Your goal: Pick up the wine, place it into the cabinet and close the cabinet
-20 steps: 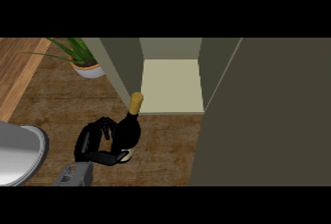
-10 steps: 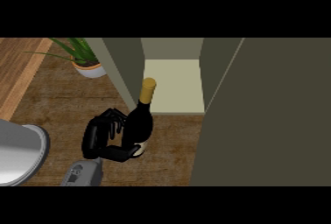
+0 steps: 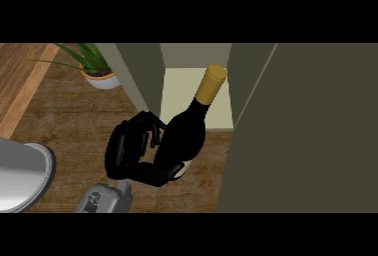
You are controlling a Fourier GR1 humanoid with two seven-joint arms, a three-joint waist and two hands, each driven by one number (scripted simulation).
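The left hand (image 3: 133, 150) clasped the wine (image 3: 188, 131), its neck tipped ahead toward the open cabinet (image 3: 196, 97); next, carrying it inside.

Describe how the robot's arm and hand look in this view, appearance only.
One arm shows: a grey forearm with a small dark marking on its casing, entering from the lower edge. It ends in a glossy black hand with segmented fingers and a thumb. No cables or sleeve are visible. The other arm is out of view.

the wine (image 3: 187, 132) sits in the hand (image 3: 131, 150) above the counter (image 3: 66, 120), its neck over the cabinet (image 3: 193, 95) shelf, potted plant (image 3: 94, 70) far left, door (image 3: 310, 130) at right
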